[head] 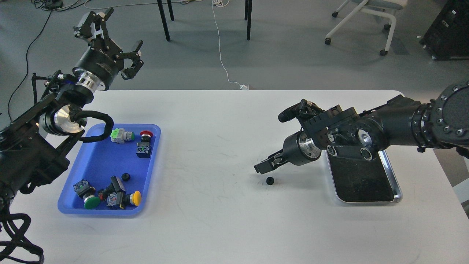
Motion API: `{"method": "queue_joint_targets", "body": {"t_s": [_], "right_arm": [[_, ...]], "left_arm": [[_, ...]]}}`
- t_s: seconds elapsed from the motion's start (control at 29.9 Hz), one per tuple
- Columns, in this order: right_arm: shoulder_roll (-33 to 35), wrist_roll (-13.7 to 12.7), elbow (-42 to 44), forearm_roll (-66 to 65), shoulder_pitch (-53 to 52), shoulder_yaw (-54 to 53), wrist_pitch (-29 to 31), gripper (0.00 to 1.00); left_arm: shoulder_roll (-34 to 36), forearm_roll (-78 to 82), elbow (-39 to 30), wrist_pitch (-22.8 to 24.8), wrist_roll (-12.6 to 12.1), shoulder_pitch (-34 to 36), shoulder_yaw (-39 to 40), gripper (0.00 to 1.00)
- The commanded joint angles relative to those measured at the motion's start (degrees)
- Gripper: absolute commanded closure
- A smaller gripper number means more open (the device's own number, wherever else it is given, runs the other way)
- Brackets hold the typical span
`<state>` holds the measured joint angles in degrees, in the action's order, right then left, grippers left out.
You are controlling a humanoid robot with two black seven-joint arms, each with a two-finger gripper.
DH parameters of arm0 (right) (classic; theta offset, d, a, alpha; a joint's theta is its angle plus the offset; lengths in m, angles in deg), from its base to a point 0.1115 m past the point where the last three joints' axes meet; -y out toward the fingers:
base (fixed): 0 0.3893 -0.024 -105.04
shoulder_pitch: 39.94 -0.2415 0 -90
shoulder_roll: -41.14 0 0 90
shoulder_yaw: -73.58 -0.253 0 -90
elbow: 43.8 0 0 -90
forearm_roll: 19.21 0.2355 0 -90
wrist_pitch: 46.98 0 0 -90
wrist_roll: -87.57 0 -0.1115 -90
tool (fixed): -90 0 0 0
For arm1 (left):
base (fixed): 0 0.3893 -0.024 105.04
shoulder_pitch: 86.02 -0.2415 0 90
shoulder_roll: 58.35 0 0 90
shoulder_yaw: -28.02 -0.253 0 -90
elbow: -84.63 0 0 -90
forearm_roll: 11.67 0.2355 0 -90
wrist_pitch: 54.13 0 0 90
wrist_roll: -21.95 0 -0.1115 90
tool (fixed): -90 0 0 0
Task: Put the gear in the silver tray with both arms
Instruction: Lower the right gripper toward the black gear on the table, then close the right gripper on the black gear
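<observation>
Left of the shiny rectangular silver tray (pixel 397 190), the small black gear (pixel 270 180) is lain on the white table (pixel 220 146) just below the right gripper (pixel 261 167), whose fingers cannot be told apart, so pickup is judged pending, needing a short descent.

Grey floor (pixel 285 55) fills the far side, smooth and evenly lit, and a white cable (pixel 221 55) snakes across it to a plug by the white table (pixel 220 227). Black furniture legs (pixel 164 20) stand at the top, a white wheeled chair (pixel 366 18) top right, a black case (pixel 449 31) beside it.
</observation>
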<state>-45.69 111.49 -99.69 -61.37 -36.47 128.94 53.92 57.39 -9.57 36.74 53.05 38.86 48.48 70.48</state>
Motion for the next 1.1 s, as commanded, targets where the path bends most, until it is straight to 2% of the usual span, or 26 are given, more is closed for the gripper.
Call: {"method": "queue_joint_targets", "body": {"t_s": [0.0, 0.3, 0.53, 0.9, 1.07], "right_arm": [[-2.02, 0.16, -0.97, -0.21, -0.39, 0.54, -0.09, 0.27], [-3.17, -0.72, -0.97, -2.67, -2.32, 5.81, -3.17, 0.29], [-3.17, -0.63, -2.37, -2.67, -2.59, 5.99, -3.26, 0.35], [-3.17, -0.19, -4.84, -2.58, -2.67, 6.08, -3.26, 0.39], [-3.17, -0.1, -4.92, -2.67, -2.59, 6.43, -3.26, 0.47]], "left_arm": [[0.11, 0.01, -0.01, 0.05, 0.05, -0.2, 0.0, 0.02], [0.46, 0.1, -0.01, 0.05, -0.04, -0.2, -0.18, 0.02], [1.69, 0.1, 0.08, 0.49, -0.04, -0.2, -0.18, 0.02], [3.18, 0.01, 0.34, 2.16, -0.04, -0.29, -0.36, 0.02], [3.53, -0.08, 0.34, 2.07, 0.05, -0.29, -0.36, 0.02]]}}
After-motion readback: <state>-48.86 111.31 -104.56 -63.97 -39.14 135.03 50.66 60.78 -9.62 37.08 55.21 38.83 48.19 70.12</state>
